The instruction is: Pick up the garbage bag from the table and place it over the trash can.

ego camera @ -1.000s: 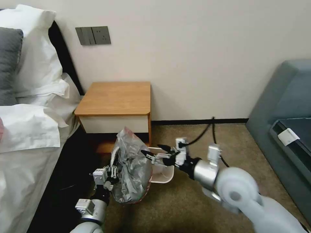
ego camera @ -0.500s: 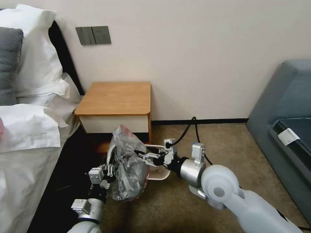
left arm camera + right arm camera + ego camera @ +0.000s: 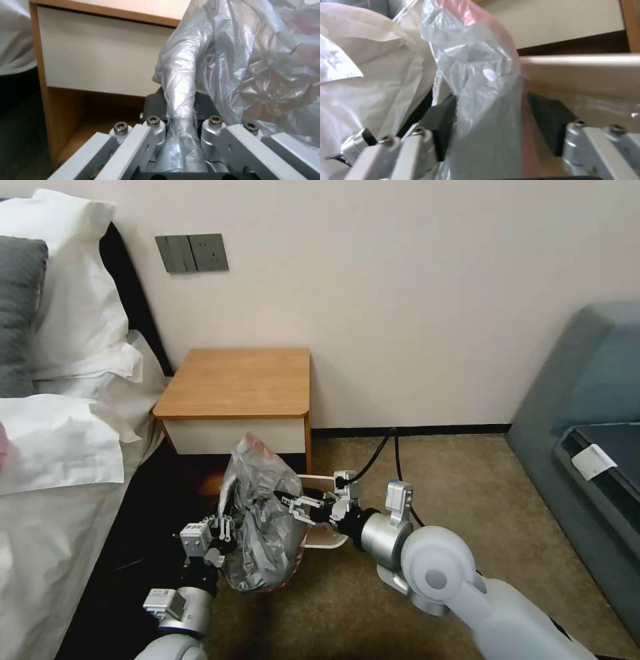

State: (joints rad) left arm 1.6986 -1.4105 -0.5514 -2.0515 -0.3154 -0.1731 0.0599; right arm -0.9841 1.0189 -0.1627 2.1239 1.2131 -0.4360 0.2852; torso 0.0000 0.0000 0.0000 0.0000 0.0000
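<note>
You had the bag (image 3: 263, 520) held up off the floor, in front of the table (image 3: 240, 380) and below its front edge, its top peak level with the white drawer front. The left gripper (image 3: 223, 527) was clamped on a twisted fold at the bag's left side; the left wrist view showed that fold (image 3: 180, 120) pinched tight between the dark pads. The right gripper (image 3: 288, 502) reached in from the right with its jaws part open, the bag's plastic (image 3: 486, 112) lying between the two pads (image 3: 441, 122) without being squeezed. The can (image 3: 327, 513) stood on the carpet just behind the bag, by the table's front right corner. You would have found no readable writing on anything.
</note>
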